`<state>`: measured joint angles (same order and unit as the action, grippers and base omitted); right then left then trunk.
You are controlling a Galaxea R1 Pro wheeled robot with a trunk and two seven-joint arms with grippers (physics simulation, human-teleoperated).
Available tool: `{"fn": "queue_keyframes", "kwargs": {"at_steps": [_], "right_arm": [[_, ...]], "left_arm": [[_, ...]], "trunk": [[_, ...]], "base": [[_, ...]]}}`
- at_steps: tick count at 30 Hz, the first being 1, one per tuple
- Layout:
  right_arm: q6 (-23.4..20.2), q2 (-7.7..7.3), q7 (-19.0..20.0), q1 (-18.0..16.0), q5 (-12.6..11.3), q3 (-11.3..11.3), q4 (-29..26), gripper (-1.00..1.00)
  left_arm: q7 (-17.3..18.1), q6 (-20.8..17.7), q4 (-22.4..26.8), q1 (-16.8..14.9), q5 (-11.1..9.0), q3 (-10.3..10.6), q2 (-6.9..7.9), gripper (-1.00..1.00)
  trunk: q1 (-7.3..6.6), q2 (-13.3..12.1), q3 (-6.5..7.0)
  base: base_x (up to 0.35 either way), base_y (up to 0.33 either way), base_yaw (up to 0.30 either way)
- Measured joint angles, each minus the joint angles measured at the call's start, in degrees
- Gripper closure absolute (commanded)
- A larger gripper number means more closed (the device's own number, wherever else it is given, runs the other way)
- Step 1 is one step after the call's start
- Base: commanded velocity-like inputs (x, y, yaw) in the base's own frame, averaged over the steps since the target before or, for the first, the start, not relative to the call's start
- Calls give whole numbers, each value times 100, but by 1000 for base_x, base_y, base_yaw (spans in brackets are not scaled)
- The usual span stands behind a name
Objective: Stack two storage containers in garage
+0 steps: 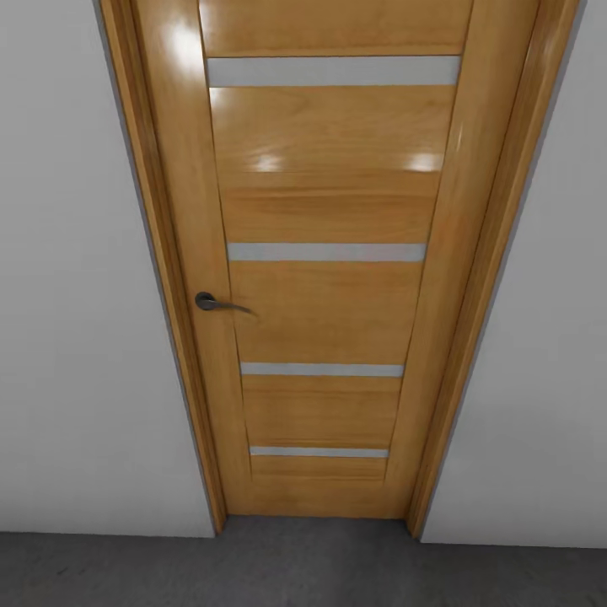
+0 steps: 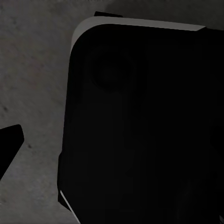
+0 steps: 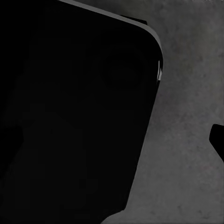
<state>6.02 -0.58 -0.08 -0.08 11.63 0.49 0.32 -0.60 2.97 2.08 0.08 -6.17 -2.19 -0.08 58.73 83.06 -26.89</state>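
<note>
**Arms low — grippers indistinct**

Left wrist view: dark rounded robot body panel (image 2: pixel 140 126) close ahead, one black finger tip (image 2: pixel 9 144) at frame edge. Right wrist view: matching dark panel (image 3: pixel 70 116), black finger tip (image 3: pixel 218 140) at edge — jaw state unreadable on both.

A broad black body panel (image 2: pixel 140 126) in the left wrist view has rounded corners, a thin pale-grey edge strip and a faint round recess in its face. A black finger tip (image 2: pixel 10 142) stands apart from it, off to one side. The right wrist view gives a matching black panel (image 3: pixel 70 112) with a grey rim line, a dim circular recess, and another black tip (image 3: pixel 218 140) beside it.
</note>
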Motion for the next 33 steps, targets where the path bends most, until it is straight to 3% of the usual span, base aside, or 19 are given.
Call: {"fn": "queue_keyframes", "kwargs": {"at_steps": [16, 20, 26, 27, 33], "right_arm": [[18, 49, 1, 0, 12, -28, 0, -100], [-35, 2, 25, -5, 17, -37, -94, -100], [-167, 60, 50, -23, 30, -34, -1263, -100], [-469, 115, 58, -30, 22, -27, -1866, -100], [-1360, 446, 69, -40, 115, -22, -3418, -100]], "left_arm": [[0, 0, 3, 0, 1, -1, 17, -100], [0, 1, -1, 0, 1, -1, 7, -100], [0, 1, -2, 0, 0, -1, 1, -100], [1, 1, -2, 0, 0, -1, 0, -100], [4, 1, -2, 0, 0, -1, 0, -100]], "trunk": [[0, 0, 0], [0, 0, 1], [0, 0, 2], [0, 0, 2], [0, -1, 2]], "base": [[0, 0, 0], [0, 0, 0], [0, 0, 0], [0, 0, 0], [0, 0, 0]]}}
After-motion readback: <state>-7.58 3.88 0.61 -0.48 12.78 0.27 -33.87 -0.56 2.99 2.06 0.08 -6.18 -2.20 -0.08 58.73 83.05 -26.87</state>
